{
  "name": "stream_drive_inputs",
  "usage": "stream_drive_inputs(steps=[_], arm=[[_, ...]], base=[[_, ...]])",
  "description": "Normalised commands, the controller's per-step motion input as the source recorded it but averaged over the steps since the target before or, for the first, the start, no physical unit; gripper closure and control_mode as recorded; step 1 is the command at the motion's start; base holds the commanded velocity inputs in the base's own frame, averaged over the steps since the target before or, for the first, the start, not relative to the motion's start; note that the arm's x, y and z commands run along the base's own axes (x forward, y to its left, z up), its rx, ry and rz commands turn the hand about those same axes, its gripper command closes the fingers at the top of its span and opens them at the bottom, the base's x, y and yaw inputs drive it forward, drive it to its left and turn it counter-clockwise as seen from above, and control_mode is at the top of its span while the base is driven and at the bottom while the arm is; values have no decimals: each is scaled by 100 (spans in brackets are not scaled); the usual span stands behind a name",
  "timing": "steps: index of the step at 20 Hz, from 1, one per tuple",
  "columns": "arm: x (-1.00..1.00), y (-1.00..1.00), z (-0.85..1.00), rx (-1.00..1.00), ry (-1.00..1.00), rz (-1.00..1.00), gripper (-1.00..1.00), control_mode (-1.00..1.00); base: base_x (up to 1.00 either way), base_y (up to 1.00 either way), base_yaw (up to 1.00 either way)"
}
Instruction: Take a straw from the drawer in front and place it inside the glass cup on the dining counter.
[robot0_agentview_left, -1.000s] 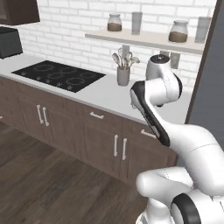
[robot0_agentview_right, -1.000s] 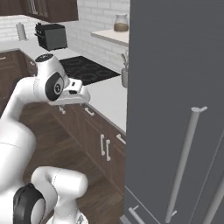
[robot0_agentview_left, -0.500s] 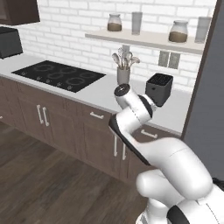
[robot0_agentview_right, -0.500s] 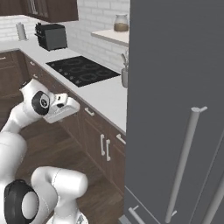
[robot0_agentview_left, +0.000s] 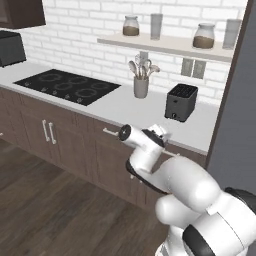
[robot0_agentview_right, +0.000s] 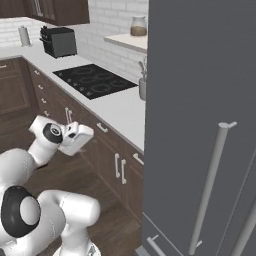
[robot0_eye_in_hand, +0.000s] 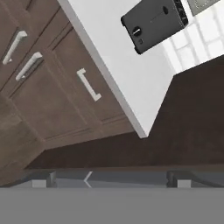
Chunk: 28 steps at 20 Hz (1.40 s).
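- Step in hand, by judgement: approach to the shallow dark brown wooden drawer with the short horizontal silver bar handle (robot0_eye_in_hand: 89, 84), shut, set just under the edge of the pale worktop (robot0_eye_in_hand: 118, 65).
- White arm's two-finger gripper (robot0_agentview_right: 75, 140): lowered to drawer height, hanging in front of the brown cabinet fronts, apart from them.
- Fingers (robot0_eye_in_hand: 43, 178): two dark tips near the bottom corners of the hand view, well apart, nothing between them.
- Black toaster (robot0_agentview_left: 180, 102): on the worktop above the drawer, by the white brick wall.
- Grey utensil holder (robot0_agentview_left: 141, 87): on the worktop between the toaster and the black cooktop (robot0_agentview_left: 67, 85).
- Thin red-pink straw: presumably inside the shut drawer; not yet reachable.
- Tall cabinet doors with vertical silver handles (robot0_eye_in_hand: 22, 54): beside the drawer; not the target.
- Next move, by judgement: bring the spread fingers around the bar handle, close on it, pull the drawer straight out.
- Remaining: straw pick-up, carry to the glass cup.
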Motion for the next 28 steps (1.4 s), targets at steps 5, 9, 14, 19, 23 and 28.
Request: stream_drive_inputs(steps=[5,9,14,19,23,28], arm=[[39,-19,-49,-24,0,-9,-100,-100],[56,-23,-35,-20,0,-10,-100,-100],[57,-26,-38,-16,1,-9,-100,-100],[63,-11,-52,-11,5,-7,-100,-100],[46,-13,-51,-10,5,-8,-100,-100],[34,-23,-46,-9,2,-10,-100,-100]], base=[[0,0,0],[0,0,0],[0,0,0],[0,0,0],[0,0,0],[0,0,0]])
